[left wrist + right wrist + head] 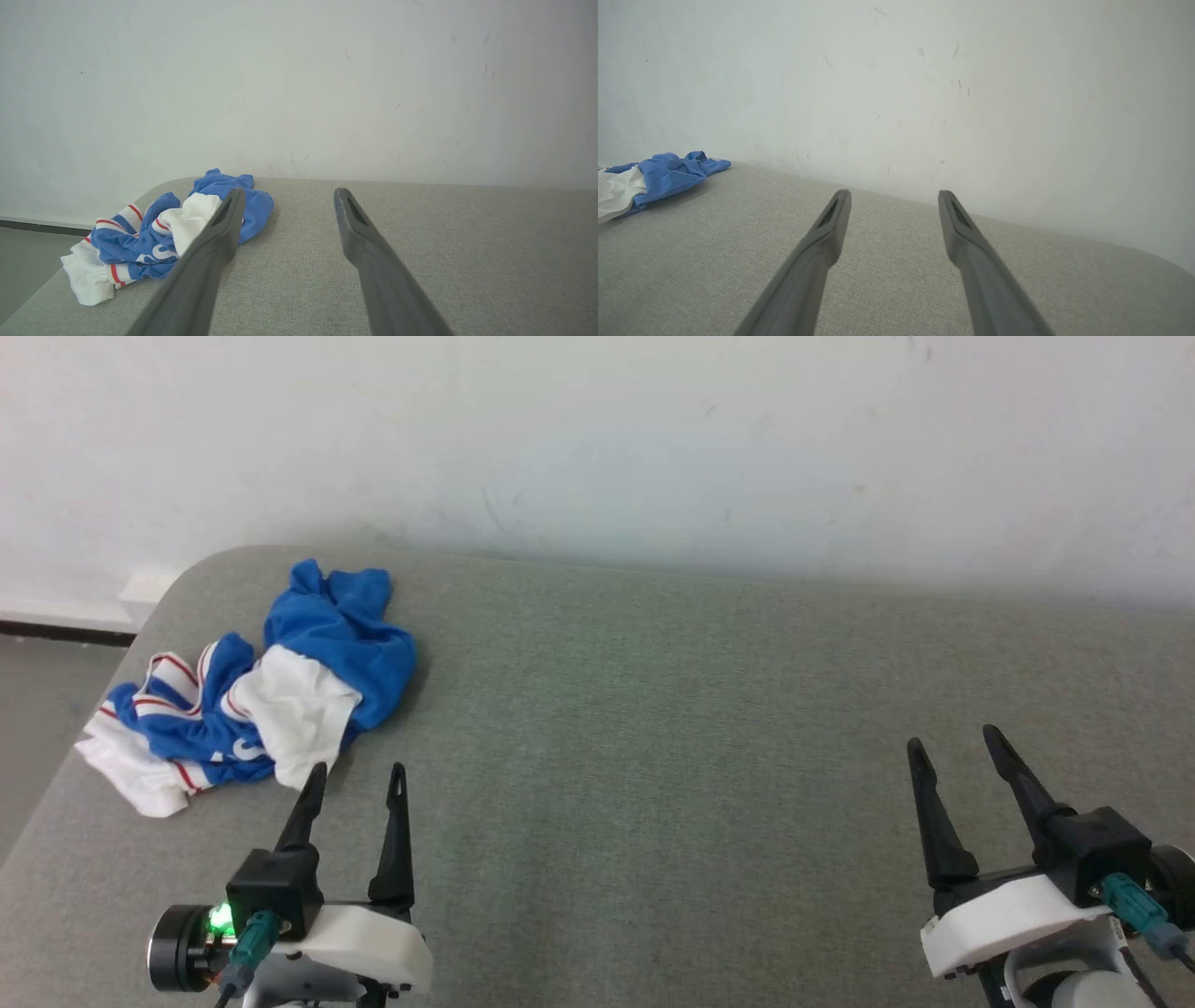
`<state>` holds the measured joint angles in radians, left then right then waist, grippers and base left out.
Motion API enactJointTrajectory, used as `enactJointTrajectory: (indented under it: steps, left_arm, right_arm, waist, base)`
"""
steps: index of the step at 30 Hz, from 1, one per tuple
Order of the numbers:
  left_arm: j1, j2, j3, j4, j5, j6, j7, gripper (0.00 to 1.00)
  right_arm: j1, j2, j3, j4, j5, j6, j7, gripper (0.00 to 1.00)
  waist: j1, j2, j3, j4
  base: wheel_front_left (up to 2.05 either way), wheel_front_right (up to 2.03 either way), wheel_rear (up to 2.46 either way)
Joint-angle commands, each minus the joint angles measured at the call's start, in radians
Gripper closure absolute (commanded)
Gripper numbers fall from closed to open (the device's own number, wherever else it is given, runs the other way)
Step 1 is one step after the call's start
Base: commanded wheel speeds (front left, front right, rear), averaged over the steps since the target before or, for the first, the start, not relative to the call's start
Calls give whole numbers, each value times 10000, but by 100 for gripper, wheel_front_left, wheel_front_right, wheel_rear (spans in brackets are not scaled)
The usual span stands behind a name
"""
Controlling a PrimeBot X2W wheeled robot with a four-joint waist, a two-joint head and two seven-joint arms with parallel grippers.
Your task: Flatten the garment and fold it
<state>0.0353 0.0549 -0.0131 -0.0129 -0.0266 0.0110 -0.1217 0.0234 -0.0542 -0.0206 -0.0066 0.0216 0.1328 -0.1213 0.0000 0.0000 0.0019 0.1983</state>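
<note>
The garment [261, 700], a bright blue T-shirt with white sleeves and red-and-white striped trim, lies crumpled in a loose heap at the far left corner of a grey fabric-covered table [653, 709]. One white sleeve is folded over the top of the pile, another white portion spills toward the table's left edge, and a blue fold reaches back toward the pale wall [597, 429]. White lettering shows on a blue patch near the bottom of the heap, too creased to read.

The left gripper [359, 770] sits just in front of the shirt with its two dark fingers spread wide and nothing between them. In the head view, the tip of its left finger [313, 793] meets the lower edge of the white sleeve; whether it actually touches the cloth cannot be told. In the left wrist view that same finger crosses in front of the heap, while the other points over bare table.

The right gripper [952, 737] is well apart from the shirt, at the table's right side, its fingers likewise wide apart and empty, pointing over bare fabric toward the wall. A strip of grey floor [37, 691] shows beyond the table's left edge.
</note>
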Motion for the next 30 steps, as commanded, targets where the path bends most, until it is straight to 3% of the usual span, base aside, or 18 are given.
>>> enactJointTrajectory:
  steps: [1,30]
  left_arm:
    - [113,-21,6,-39,-42,79,-106,0]
    - [320,-34,-54,-4,-150,129,-691,0]
  right_arm:
    - [-121,18,59,29,66,-11,-112,0]
    - [-306,28,984,570,337,-15,-697,0]
  waist:
    - [0,0,18,212]
    - [0,0,-10,2367]
  base:
    - [0,0,0]
    - [0,0,0]
